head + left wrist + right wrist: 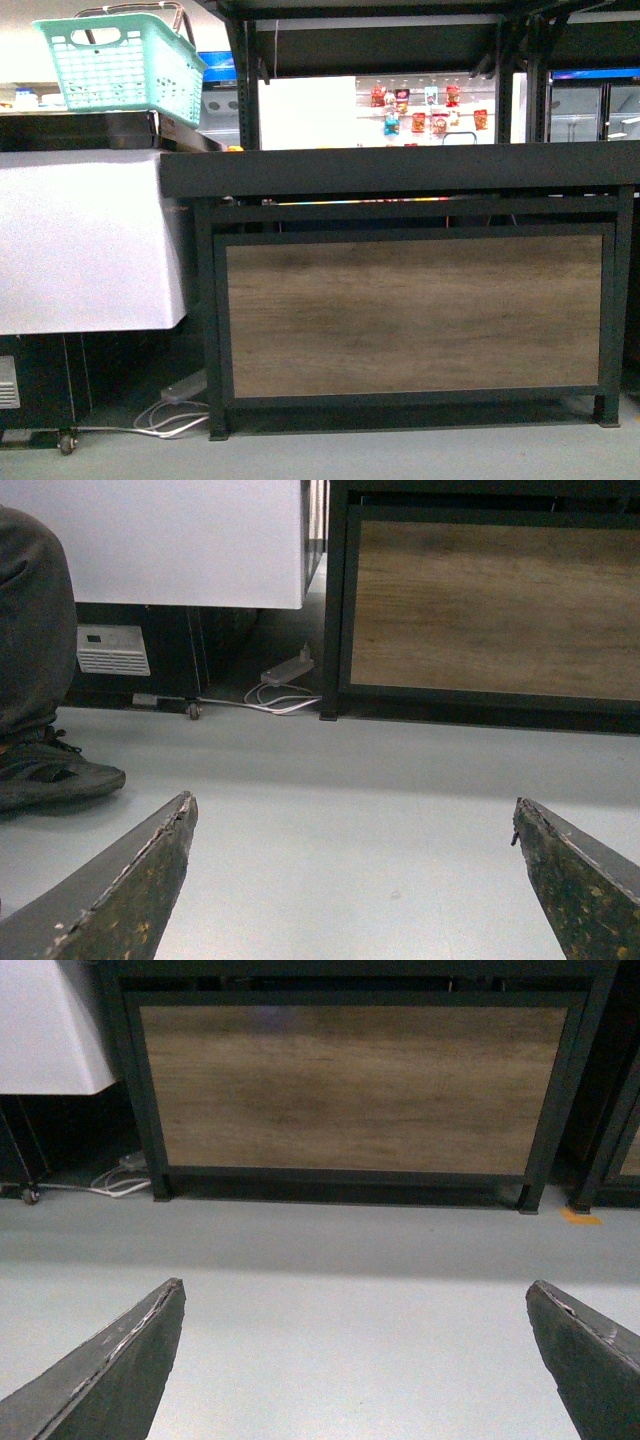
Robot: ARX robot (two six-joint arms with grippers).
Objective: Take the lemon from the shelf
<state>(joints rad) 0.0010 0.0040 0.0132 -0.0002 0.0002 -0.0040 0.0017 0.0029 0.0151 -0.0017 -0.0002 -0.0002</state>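
The lemon shows in none of my views. The front view meets the shelf (400, 170) with its dark deck edge-on, so whatever lies on that deck is hidden from me, and I judge the fruit sits up there. I take this as the very start, with the approach not yet begun. Both arms hang low: my left pincer (352, 810) and my right pincer (355, 1288) each stand wide apart and hold nothing, with only bare floor (330, 1260) between the fingers. The next move calls for driving forward, closer to the shelf, and finding the yellow fruit before any reach. Only the front view shows the deck level and the teal basket (125, 60) atop the white cabinet (80, 240) beside it. The wrist views show just the wood-grain panel (350, 1085) and the shelf's feet, and the left one adds a power strip (288, 670) and someone's shoe (50, 775).
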